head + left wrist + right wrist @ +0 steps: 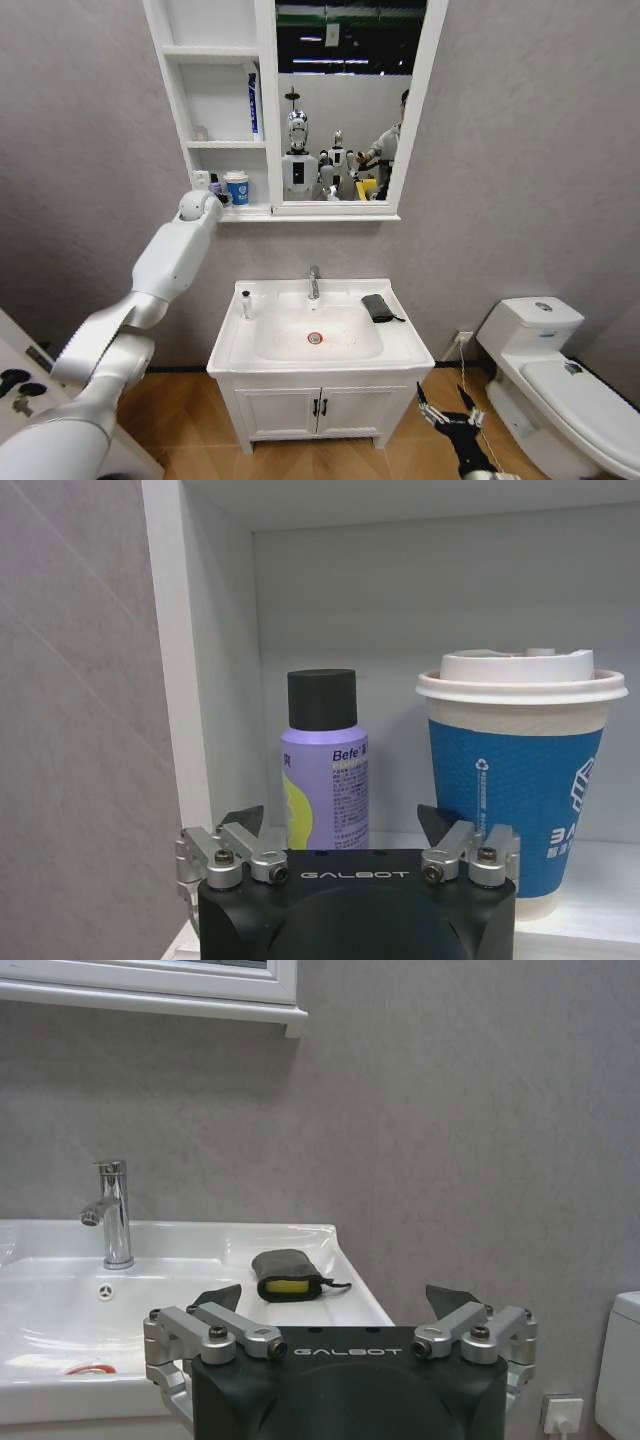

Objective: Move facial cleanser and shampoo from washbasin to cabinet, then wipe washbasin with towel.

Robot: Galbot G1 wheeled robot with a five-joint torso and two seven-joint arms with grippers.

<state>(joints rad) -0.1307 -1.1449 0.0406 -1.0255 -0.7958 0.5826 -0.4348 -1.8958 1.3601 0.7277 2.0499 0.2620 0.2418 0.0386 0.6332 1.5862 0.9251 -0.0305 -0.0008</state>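
Nearest to us, low at the right, our right gripper [452, 412] hung beside the front right corner of the vanity with its fingers spread wide and nothing between them. Just beyond it stood the washbasin [398, 352], and on its far right rim lay the dark towel [377, 307], folded, right of the chrome tap [313, 282]. On the left rim a small white bottle [246, 305] stood upright. Farther off and higher, our left arm reached up to the bottom shelf of the cabinet [266, 120], where our left gripper [345, 825] was spread apart and empty just in front of a purple bottle with a black cap [324, 760]. This bottle stood upright on the shelf, close beside a blue paper cup with a white lid [519, 780] to its right.
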